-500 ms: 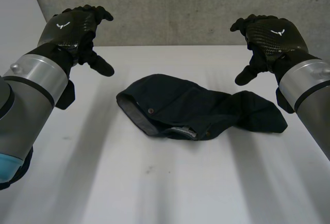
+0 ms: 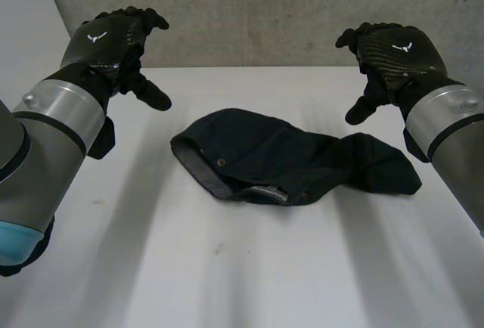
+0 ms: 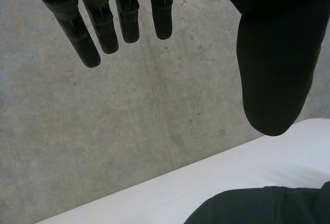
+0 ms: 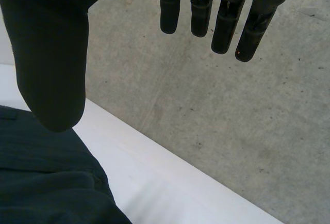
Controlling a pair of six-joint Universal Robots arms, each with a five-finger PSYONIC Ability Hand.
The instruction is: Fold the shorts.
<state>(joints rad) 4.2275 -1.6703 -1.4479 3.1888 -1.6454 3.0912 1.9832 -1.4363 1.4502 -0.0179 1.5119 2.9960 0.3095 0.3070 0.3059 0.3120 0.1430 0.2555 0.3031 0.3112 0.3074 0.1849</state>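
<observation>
Since half a second ago the left hand point(image 2: 113, 41) is drifting a little inward and its forearm is swinging slightly closer to the middle, while the right hand point(image 2: 393, 52) is edging barely toward the shorts point(image 2: 287, 158). The shorts themselves are lying exactly as before: a dark, crumpled heap near the middle of the white table point(image 2: 227, 275), waistband with its buttons turned toward the robot, one leg trailing off toward the right arm's side.

Both hands are hovering in the air above the far part of the table, one on each side of the shorts and well apart from them. In the wrist views each hand's fingers point(image 3: 103, 28) point(image 4: 227, 22) are hanging straight and loosely side by side, the thumb held wide away from them, gripping nothing.

The small inward drift is not yet a reach. No fold is made yet, and the heap probably needs spreading flat first.
</observation>
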